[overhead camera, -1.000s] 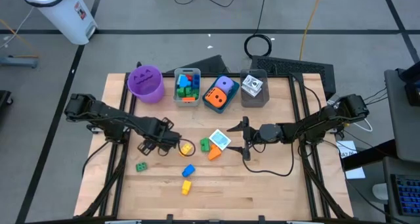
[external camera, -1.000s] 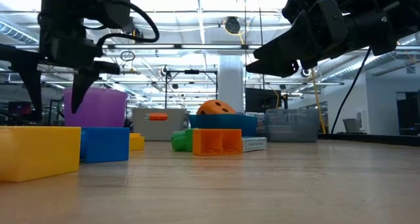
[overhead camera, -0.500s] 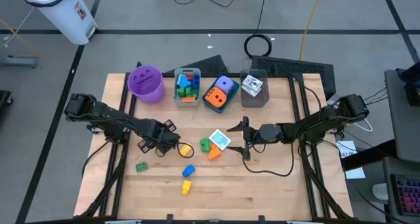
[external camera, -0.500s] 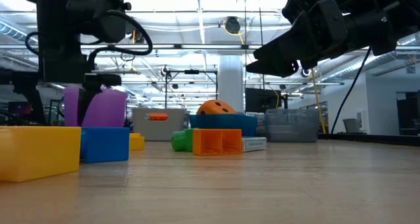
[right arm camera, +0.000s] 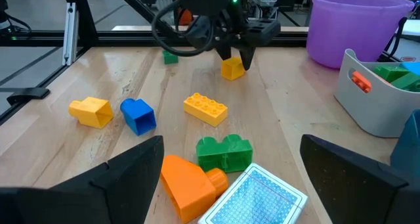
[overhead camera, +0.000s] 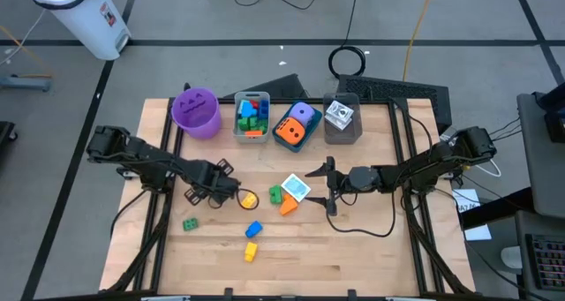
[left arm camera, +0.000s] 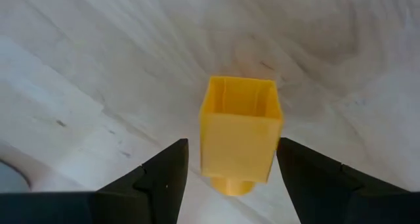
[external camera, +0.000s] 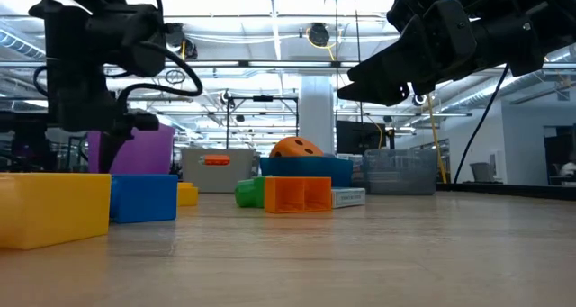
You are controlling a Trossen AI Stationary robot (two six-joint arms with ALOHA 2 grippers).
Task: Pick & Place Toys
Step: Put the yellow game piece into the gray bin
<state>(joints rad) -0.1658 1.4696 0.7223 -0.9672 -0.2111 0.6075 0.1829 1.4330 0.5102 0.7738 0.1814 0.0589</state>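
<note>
My left gripper (left arm camera: 232,142) is open, points down and stands low over the table's left middle. Its fingers stand on either side of a small yellow brick (left arm camera: 239,129) that lies on its side on the wood, with a gap on each side. The right wrist view shows the same brick (right arm camera: 231,68) under that gripper. My right gripper (overhead camera: 322,189) hangs open and level above the table's middle, next to a pack of cards (overhead camera: 297,188). Loose toys lie between the arms: a flat yellow brick (overhead camera: 251,199), a green brick (overhead camera: 275,194) and an orange brick (overhead camera: 289,206).
Near the front lie a green brick (overhead camera: 191,223), a blue brick (overhead camera: 254,229) and a yellow brick (overhead camera: 251,251). Along the far edge stand a purple cup (overhead camera: 196,112), a grey bin (overhead camera: 237,124) with bricks, a blue bin (overhead camera: 281,140) with dice and a clear bin (overhead camera: 342,135).
My left gripper has come down toward the table over the small yellow brick and has rolled a little about its own axis. Its fingers stay as far apart as before. The toys lie where they were.
</note>
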